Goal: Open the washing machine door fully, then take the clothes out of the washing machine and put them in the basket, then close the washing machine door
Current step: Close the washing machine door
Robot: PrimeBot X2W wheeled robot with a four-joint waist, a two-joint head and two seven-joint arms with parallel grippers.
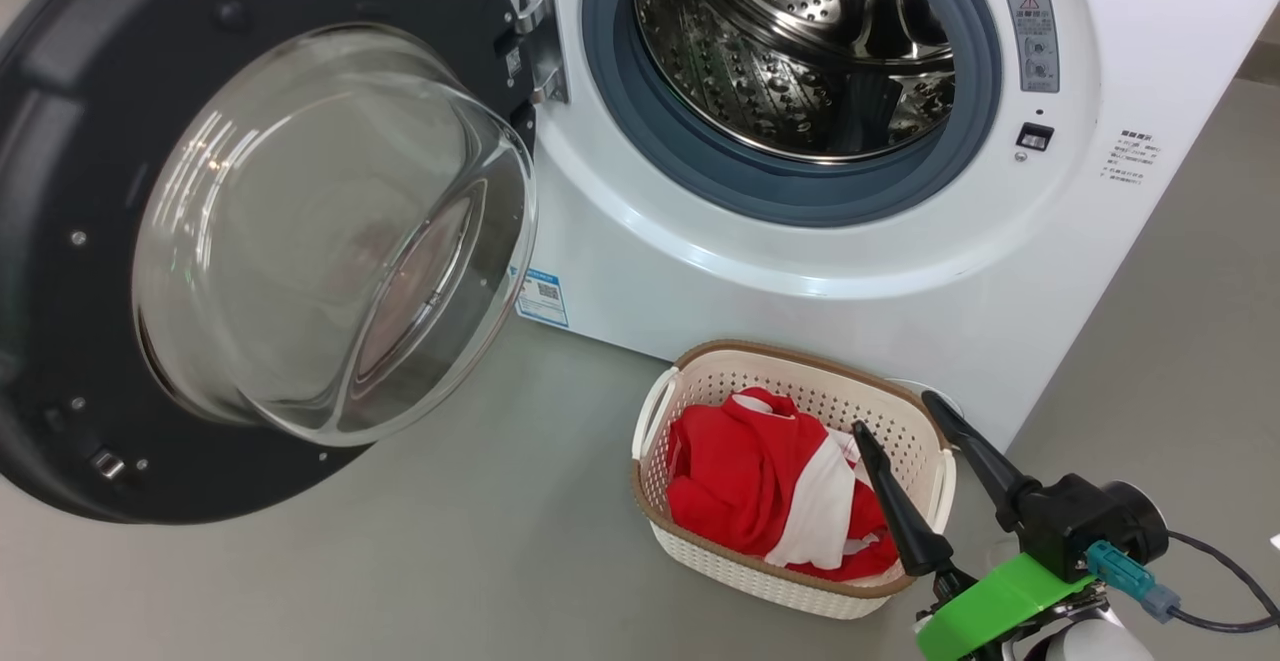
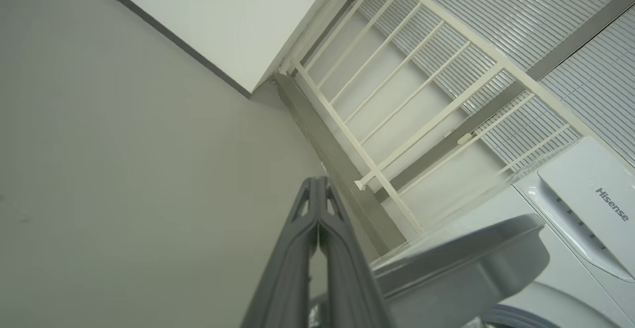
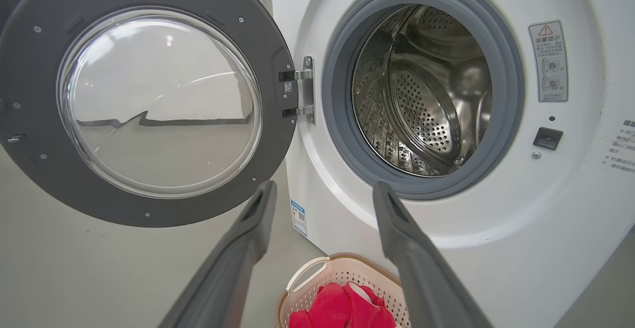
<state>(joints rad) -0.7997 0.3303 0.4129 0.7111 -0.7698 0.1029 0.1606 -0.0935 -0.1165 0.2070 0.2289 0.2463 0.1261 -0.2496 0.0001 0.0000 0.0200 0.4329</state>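
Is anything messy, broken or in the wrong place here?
Nothing stands out. The red clothes lie inside the basket, none on the floor, the drum looks empty, and the washing machine door hangs wide open.
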